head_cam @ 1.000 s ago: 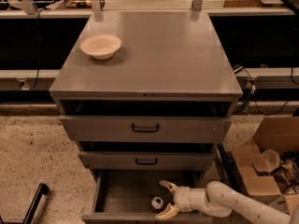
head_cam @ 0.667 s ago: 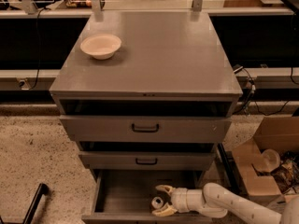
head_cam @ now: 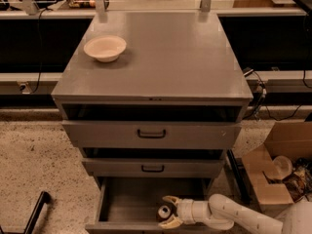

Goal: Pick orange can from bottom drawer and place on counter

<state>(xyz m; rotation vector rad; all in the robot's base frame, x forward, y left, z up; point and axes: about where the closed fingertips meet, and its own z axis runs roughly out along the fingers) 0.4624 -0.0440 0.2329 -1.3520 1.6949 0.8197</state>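
The bottom drawer (head_cam: 127, 204) of the grey cabinet stands pulled open at the bottom of the camera view. The orange can (head_cam: 164, 212) stands upright in it near the front right, its silver top showing. My gripper (head_cam: 168, 211) reaches in from the right on a white arm, with its pale fingers (head_cam: 170, 199) spread on either side of the can, open around it. The counter (head_cam: 161, 52) is the cabinet's flat grey top, above the drawers.
A cream-white bowl (head_cam: 105, 48) sits on the counter's back left. Two shallower drawers with black handles (head_cam: 151, 134) are above the bottom one. An open cardboard box (head_cam: 273, 172) with clutter stands on the floor at the right. A black bar (head_cam: 36, 211) lies at the lower left.
My gripper has moved a little left in the drawer, so its fingers now straddle the can. The can has not moved.
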